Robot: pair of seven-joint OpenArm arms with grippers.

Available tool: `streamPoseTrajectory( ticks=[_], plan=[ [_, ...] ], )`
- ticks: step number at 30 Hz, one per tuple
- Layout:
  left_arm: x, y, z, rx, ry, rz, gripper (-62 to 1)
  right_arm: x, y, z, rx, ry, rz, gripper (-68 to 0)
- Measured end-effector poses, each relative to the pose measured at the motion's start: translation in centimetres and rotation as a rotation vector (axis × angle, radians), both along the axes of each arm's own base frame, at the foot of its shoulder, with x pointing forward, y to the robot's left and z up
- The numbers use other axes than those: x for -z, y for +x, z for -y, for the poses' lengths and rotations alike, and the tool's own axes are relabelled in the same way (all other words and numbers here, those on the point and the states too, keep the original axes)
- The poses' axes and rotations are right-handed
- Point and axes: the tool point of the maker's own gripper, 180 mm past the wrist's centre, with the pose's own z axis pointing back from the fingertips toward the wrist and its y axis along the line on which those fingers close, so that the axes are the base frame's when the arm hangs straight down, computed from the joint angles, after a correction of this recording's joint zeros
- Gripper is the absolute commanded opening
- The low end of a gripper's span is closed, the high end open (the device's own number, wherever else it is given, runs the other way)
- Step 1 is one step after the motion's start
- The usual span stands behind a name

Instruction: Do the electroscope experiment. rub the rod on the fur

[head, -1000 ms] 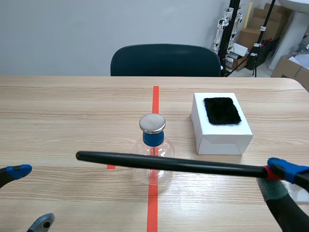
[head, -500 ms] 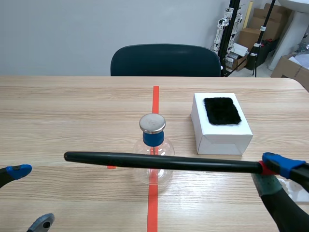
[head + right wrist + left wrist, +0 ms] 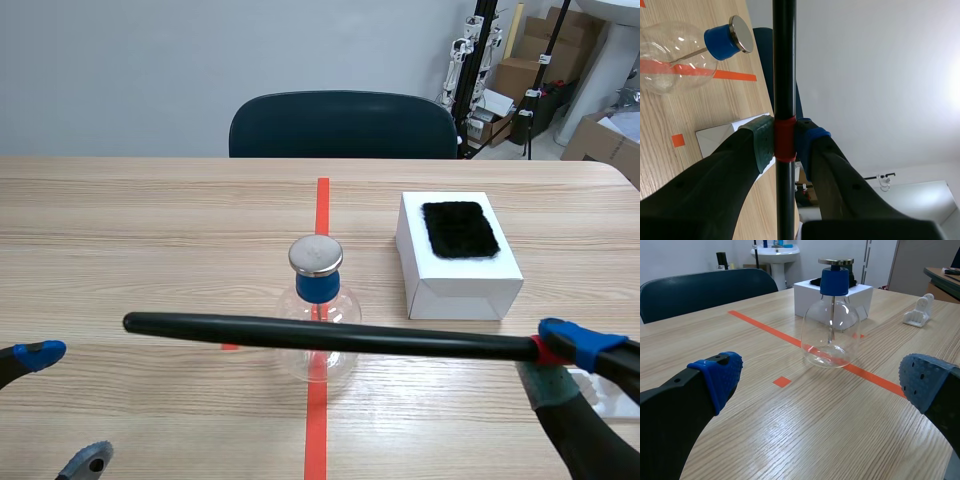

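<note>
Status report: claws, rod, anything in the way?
Right claw shut on rod. Left claw open, empty. Fur on box, untouched. Flask close to rod.

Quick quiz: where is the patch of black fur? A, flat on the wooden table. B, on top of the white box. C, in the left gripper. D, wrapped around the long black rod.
B: the patch of black fur lies on top of the white box, apart from the long black rod clamped in the right gripper.
</note>
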Motion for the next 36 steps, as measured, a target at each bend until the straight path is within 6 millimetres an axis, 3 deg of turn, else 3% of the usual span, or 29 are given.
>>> streamPoseTrajectory(
  ticks=[36],
  plan=[
    [0.0, 0.0, 0.0, 0.0, 0.0, 0.0, 1.4, 0.13, -0.2, -0.27, -0.02, -0.022, 0.006, -65.1]
  ],
)
